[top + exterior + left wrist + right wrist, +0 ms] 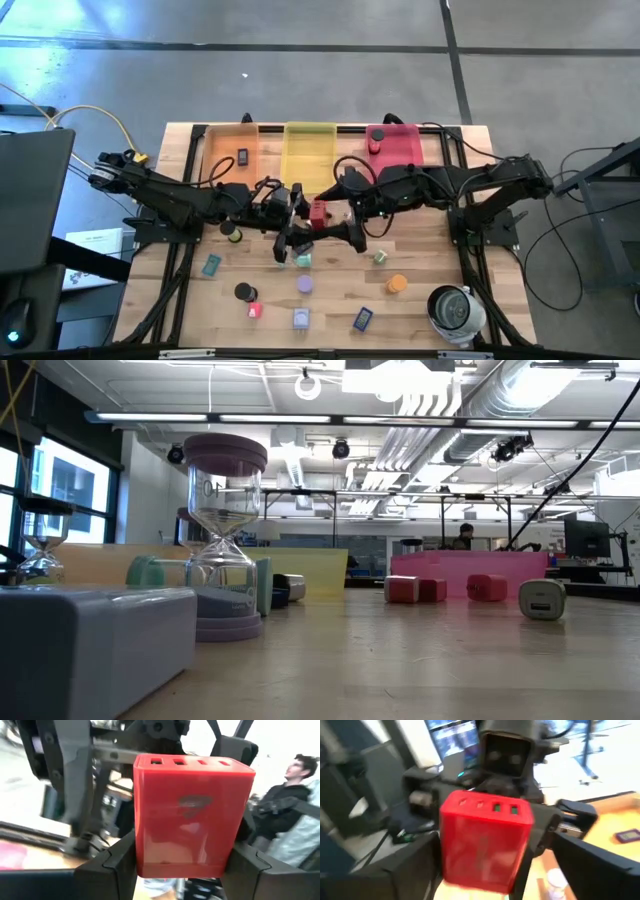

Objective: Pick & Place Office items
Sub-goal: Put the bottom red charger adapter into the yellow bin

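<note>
Above wooden table (pixel 420 270) — red charger (pixel 192 815) clamped in left tool (pixel 182 862); right tool (pixel 495 865) wide around it.

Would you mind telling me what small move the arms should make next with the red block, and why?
Probably the right tool should back away: its fingers now stand wide of the red block, while the left tool grips it on both sides mid-air.

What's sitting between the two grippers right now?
A red block with a row of slots, seen in the high view midway between the left gripper and the right gripper. The left fingers clamp it; the right fingers stand open beside it.
</note>
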You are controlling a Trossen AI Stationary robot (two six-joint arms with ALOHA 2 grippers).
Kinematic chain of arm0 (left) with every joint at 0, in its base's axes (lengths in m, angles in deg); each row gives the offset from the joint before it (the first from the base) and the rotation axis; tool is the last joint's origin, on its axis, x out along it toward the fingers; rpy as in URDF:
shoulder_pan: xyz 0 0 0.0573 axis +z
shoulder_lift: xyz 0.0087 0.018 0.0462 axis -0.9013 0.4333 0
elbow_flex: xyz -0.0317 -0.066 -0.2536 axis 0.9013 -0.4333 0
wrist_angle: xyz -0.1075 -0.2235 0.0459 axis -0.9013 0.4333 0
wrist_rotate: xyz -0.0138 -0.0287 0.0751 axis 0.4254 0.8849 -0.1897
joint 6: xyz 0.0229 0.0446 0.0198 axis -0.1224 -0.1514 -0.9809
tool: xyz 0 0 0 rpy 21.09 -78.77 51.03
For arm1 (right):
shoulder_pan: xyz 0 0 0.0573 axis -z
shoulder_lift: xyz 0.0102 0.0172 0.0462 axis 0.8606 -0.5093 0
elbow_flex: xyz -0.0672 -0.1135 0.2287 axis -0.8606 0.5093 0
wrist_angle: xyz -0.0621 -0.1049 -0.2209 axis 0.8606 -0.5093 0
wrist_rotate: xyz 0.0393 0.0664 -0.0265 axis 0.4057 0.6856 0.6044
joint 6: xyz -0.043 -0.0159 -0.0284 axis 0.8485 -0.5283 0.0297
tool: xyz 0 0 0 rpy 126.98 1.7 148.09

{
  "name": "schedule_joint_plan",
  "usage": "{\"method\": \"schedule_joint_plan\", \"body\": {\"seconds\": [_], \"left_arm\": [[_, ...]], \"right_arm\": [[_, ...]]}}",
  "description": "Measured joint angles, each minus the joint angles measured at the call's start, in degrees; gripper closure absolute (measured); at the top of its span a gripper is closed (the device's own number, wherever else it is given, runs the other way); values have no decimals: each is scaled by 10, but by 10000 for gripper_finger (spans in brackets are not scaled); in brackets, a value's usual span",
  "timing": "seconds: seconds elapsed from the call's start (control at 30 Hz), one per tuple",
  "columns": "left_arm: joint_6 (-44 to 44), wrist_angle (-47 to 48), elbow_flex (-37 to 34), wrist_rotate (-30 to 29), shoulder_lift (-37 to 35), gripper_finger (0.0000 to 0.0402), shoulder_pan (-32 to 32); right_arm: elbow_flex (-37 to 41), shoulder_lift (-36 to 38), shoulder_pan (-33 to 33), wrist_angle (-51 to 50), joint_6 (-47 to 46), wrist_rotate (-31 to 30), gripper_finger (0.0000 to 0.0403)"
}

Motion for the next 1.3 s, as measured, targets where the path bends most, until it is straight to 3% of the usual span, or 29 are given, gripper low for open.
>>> {"method": "schedule_joint_plan", "body": {"seconds": [0.13,0.3,0.53,0.77,1.07,1.3], "left_arm": [[29,18,1,21,-10,198,8],[48,56,1,10,-24,198,13],[163,221,1,9,-57,198,71],[193,294,1,47,-62,198,156],[222,420,1,114,-50,198,331],[211,425,1,160,9,198,427]], "right_arm": [[1,6,1,-25,8,5,36],[1,33,1,-111,-22,-67,70],[1,65,-22,-196,-73,-127,82],[0,63,-59,-252,-122,-177,82],[1,61,-81,-286,-165,-214,82],[1,61,-81,-286,-165,-231,82]]}}
